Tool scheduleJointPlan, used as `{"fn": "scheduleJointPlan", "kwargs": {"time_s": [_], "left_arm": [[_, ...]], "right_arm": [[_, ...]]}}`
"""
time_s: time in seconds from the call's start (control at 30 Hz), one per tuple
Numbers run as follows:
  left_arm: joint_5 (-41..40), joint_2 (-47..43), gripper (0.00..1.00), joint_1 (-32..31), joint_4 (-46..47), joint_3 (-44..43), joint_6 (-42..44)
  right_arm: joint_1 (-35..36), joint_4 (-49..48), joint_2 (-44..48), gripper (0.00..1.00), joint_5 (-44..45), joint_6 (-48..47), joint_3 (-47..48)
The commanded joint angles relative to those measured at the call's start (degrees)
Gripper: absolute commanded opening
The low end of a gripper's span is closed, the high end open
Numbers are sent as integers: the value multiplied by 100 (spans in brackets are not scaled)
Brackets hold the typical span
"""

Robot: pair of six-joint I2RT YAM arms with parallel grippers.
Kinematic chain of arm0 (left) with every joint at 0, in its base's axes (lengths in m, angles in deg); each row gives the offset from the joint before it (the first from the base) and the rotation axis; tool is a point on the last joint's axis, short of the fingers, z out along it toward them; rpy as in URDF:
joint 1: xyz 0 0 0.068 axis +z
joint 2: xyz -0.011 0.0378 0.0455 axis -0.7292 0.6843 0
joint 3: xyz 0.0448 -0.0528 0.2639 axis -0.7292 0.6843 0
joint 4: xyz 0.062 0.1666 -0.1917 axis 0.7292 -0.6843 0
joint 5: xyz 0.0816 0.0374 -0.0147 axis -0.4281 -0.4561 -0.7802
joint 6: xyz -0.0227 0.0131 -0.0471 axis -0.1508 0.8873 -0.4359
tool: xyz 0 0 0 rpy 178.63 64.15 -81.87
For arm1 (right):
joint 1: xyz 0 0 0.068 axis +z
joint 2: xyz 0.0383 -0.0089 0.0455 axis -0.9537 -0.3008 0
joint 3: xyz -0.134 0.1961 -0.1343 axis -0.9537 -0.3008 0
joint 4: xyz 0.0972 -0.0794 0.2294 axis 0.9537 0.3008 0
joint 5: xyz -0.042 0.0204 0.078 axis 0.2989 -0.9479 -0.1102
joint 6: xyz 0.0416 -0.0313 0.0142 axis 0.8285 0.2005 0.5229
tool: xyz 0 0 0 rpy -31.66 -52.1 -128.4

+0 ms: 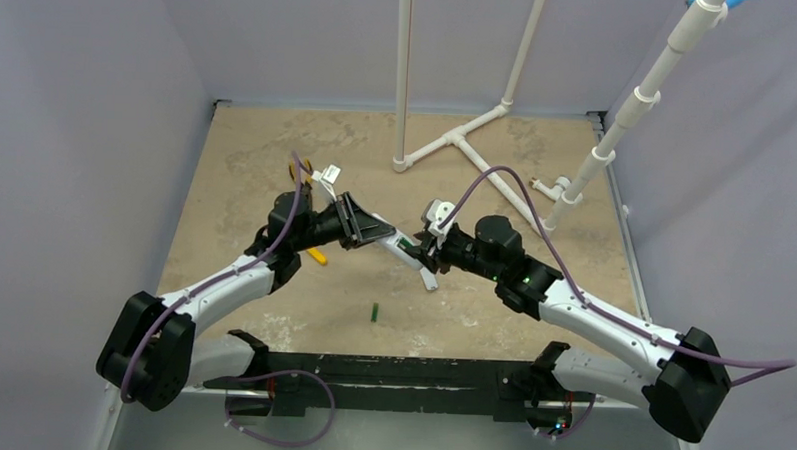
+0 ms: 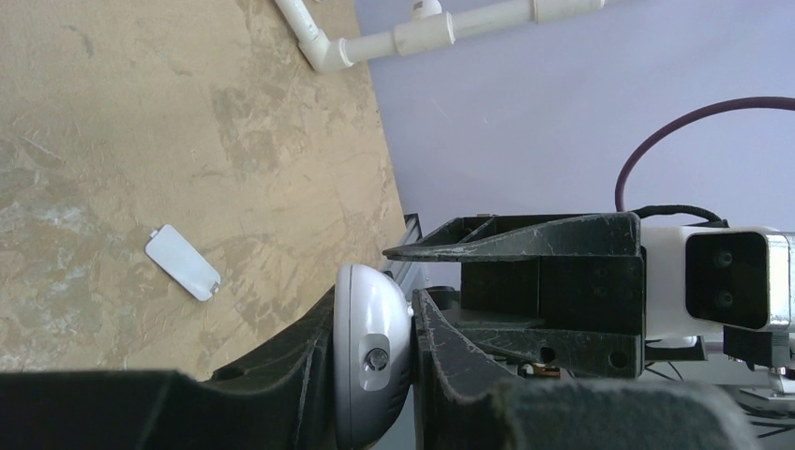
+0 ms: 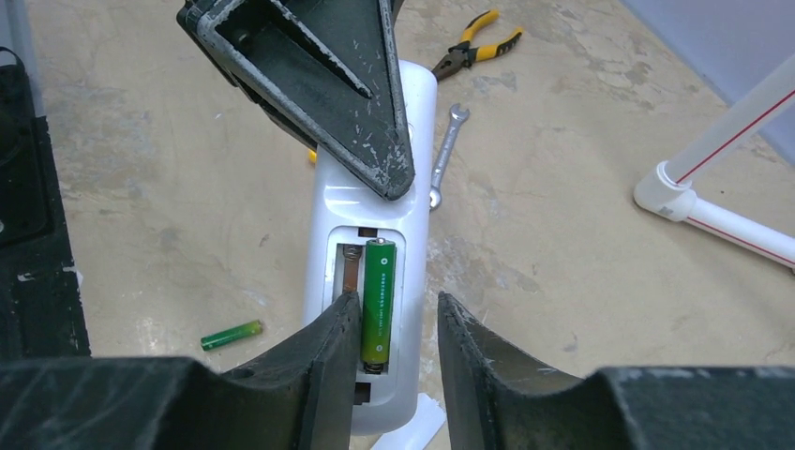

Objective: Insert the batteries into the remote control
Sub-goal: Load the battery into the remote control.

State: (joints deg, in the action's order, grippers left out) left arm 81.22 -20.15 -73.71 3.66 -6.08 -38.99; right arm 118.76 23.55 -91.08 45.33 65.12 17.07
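Left gripper (image 2: 375,349) clamped on remote control (image 3: 412,220), over table (image 1: 237,159) centre; far end hidden behind fingers (image 3: 356,94). Right gripper (image 3: 398,311) jaws apart, straddling battery (image 3: 380,295) seated in compartment; neighbouring slot (image 3: 345,272) partly hidden. Second battery (image 3: 231,335) lies on table, nearer.

Both arms reach inward, grippers nearly tip to tip

The left arm (image 1: 222,284) stretches forward and to the right from its base. Its wrist is rolled so the left gripper (image 2: 372,319) lies on its side, jaws clamped on one end of the remote control (image 3: 412,244). The right arm (image 1: 601,317) angles in from the right with its elbow low. The right gripper (image 3: 398,298) points at the left one, its fingers (image 3: 328,361) parted with a clear gap between them.
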Motion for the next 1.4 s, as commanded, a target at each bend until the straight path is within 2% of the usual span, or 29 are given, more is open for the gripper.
{"fn": "scheduleJointPlan", "kwargs": {"time_s": [0.0, 0.13, 0.53, 0.6, 0.7, 0.87, 1.1, 1.23, 1.37], "left_arm": [[378, -15, 0, -35, 615, -279, -190], [385, 8, 0, -30, 633, -281, -206], [454, 116, 0, -34, 665, -341, -221], [482, 137, 0, -35, 668, -361, -232], [534, 173, 0, -35, 649, -349, -235], [552, 213, 0, -43, 647, -292, -222], [616, 187, 0, -52, 555, -242, -179], [704, 73, 0, -57, 89, -275, 43], [833, -197, 0, -59, -826, -379, 516]], "right_arm": [[-47, 196, 87, 35, 406, -75, -97], [-47, 176, 133, 42, 382, -19, -90], [-40, 27, 381, 46, 195, 235, -63], [-46, -19, 413, 58, 222, 318, -43], [-47, -64, 472, 68, 301, 385, -10], [-47, -49, 549, 73, 358, 418, 56], [-44, -242, 679, 75, 260, 549, -2], [-46, -354, 818, 76, 162, 629, -89], [-47, -391, 1087, 81, -85, 518, -196]]}}
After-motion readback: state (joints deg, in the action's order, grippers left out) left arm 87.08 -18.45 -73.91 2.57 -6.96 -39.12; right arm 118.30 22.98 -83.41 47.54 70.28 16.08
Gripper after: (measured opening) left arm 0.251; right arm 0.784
